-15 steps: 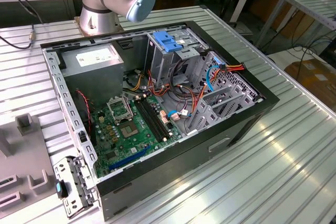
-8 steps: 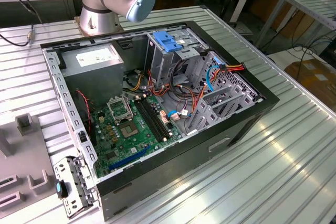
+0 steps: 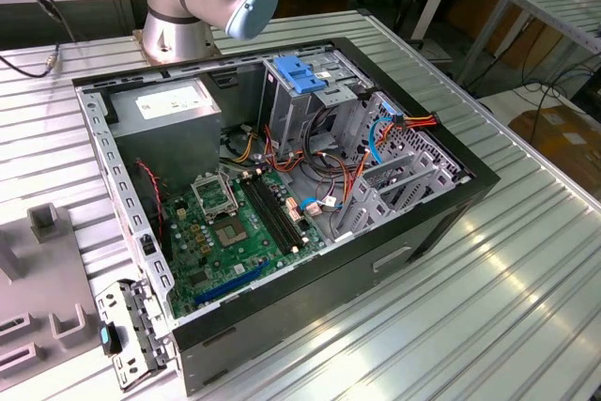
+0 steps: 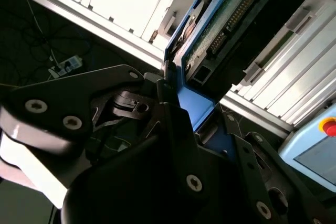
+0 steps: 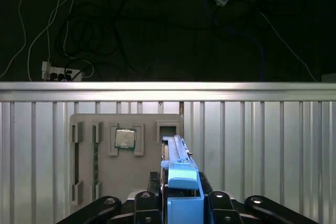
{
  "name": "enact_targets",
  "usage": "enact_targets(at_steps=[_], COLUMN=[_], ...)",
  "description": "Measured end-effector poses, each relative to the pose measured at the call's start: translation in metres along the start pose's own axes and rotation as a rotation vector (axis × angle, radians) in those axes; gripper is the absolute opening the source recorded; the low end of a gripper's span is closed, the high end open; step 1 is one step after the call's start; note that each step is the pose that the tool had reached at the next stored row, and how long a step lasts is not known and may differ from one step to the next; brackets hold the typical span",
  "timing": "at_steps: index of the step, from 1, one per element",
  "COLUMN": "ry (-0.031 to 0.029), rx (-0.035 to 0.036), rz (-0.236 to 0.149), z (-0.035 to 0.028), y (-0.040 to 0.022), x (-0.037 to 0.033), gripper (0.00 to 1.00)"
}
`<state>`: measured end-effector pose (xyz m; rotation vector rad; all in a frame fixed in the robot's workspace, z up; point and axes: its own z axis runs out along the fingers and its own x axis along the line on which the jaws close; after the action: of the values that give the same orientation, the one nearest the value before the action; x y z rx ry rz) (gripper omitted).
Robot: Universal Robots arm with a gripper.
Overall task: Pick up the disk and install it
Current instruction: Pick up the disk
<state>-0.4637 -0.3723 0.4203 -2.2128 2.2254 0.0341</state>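
In both wrist views my gripper (image 5: 181,199) (image 4: 181,103) is shut on the disk. In the first wrist view the disk (image 5: 178,153) appears edge-on, its blue side rail running between the black fingers (image 5: 144,203). The second wrist view shows the disk (image 4: 231,19) with its green circuit board and connector pins, framed by the blue rail. It hangs above the ribbed metal table (image 5: 262,145), over a grey fixture plate (image 5: 105,182). In the exterior view the open computer case (image 3: 441,213) lies on the table, with the arm's base (image 3: 188,7) behind it.
A blue bracket (image 3: 299,72) sits in the case's drive cage, beside a grey power-supply box (image 3: 174,100); the motherboard (image 3: 225,232) and loose cables lie inside. The fixture plate carries a processor chip (image 5: 125,139). Table edge and floor cables (image 5: 79,35) lie beyond. A pendant with a red button (image 4: 328,127) shows.
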Motion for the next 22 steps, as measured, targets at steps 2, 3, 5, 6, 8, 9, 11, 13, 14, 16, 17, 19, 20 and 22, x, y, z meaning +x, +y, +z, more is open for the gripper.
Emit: enact_targets(at_steps=[2, 3, 5, 6, 8, 9, 11, 13, 14, 16, 17, 19, 20, 22], ry=[-0.0001, -0.0001, -0.0001, 0.0000, -0.0001, 0.0000, -0.0001, 0.0000, -0.0001, -0.0001, 0.0000, 0.0000, 0.0000, -0.0001], rx=[0.0001, 0.0001, 0.0000, 0.0001, 0.0001, 0.0000, 0.0000, 0.0000, 0.0001, 0.0000, 0.0000, 0.0000, 0.0000, 0.0000], rz=[0.000, 0.000, 0.000, 0.000, 0.000, 0.000, 0.000, 0.000, 0.000, 0.000, 0.000, 0.000, 0.000, 0.000], z=[-0.0035, -0.0057, -0.0110, -0.0129, -0.0178, -0.0203, -0.0266, -0.0373, -0.0425, -0.0601, -0.0774, -0.0796, -0.0809, -0.0828], y=[0.0001, 0.0001, 0.0002, 0.0002, 0.0003, 0.0003, 0.0004, 0.0005, 0.0006, 0.0008, 0.0010, 0.0010, 0.0011, 0.0011], x=[-0.0001, -0.0001, -0.0002, -0.0002, -0.0003, -0.0004, -0.0005, -0.0007, -0.0007, -0.0010, -0.0014, -0.0014, -0.0014, -0.0014], gripper=[0.37, 0.37, 0.37, 0.37, 0.37, 0.37, 0.37, 0.37, 0.37, 0.37, 0.37, 0.37, 0.37, 0.37])
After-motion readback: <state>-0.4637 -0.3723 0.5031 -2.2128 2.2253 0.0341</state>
